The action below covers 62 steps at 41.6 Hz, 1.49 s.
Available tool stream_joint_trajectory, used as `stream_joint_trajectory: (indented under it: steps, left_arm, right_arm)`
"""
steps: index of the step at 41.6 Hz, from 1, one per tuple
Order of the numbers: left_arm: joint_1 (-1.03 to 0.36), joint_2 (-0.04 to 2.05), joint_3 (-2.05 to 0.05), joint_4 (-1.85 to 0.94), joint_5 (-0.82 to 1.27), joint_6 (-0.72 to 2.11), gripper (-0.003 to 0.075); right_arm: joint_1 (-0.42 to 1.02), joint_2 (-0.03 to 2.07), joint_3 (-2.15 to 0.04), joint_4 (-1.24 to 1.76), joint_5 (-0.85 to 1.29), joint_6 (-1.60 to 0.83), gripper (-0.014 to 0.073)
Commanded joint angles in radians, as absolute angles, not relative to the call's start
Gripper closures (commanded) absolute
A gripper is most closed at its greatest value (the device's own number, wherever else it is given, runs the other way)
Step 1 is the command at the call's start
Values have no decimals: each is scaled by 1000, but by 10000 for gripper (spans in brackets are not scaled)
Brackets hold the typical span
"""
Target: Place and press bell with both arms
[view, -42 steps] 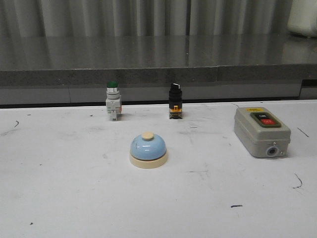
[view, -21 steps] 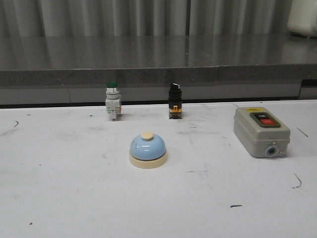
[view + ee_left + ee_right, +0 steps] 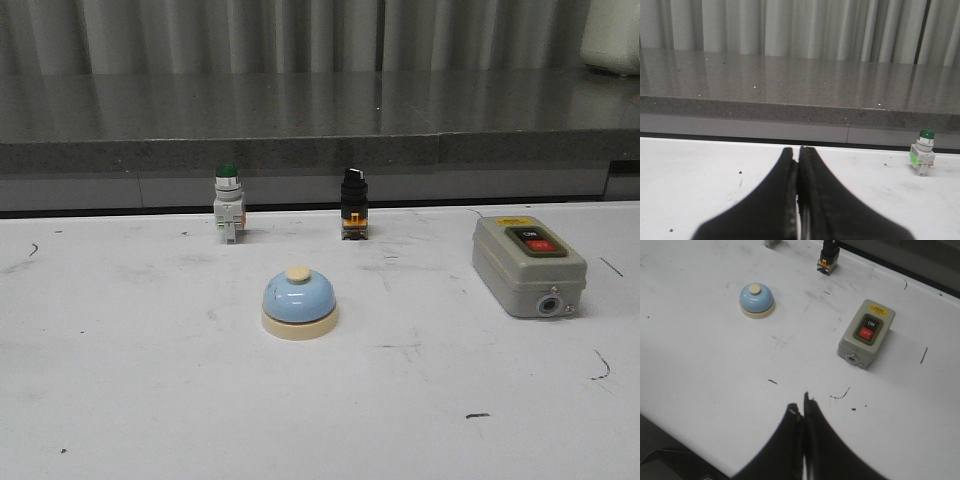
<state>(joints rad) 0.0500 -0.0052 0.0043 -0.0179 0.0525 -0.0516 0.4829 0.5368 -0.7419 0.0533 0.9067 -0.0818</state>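
We see the bell (image 3: 299, 303) sitting upright on the white table (image 3: 120, 400), cream base flat on the surface and cream knob pointing straight up; being a round dome, it has no long axis to speak of. It stands near the middle of the table, in front of the gap between the green-capped push button (image 3: 228, 216) and the black selector switch (image 3: 353, 216), and well apart from the grey switch box (image 3: 528, 265) off to its right. Neither arm shows in the front view. In the left wrist view, the left gripper (image 3: 798, 165) hangs low over the table with its fingers pressed together on nothing, aimed toward the grey ledge (image 3: 790, 95) at the back. In the right wrist view, the right gripper (image 3: 802, 412) looks down from higher up, likewise clenched and empty, well short of the bell. We find bare table on every side of the bell, widest toward the near edge.
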Motion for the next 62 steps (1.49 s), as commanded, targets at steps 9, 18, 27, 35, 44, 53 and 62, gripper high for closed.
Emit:
stream_joint_trajectory:
  steps: [9,18,27,35,44,53,62]
  left_arm:
    - [51,-21,29,-18,-33,-61,740]
    - [51,-21,29,-18,-33,-61,740]
    - [51,-21,29,-18,-33,-61,740]
    - [51,-21,29,-18,-33,-61,740]
    - [51,-21,29,-18,-33,-61,740]
    - [51,-21,29,-18,-33,-61,740]
    - [51,-21,29,-18,-33,-61,740]
  right_arm:
    - [477,539,-769,44,844,-82,652]
    - [477,539,-769,44,844,-82,652]
    - [481,511,-753,12,831,-89,652]
    - [326,333,-580,0,610,-89,652]
    - [124,133,-278,10,296,-89,652]
    - [52,20,-55,42,37,-88,652]
    - [32,-28,22,78,-48,-88,652]
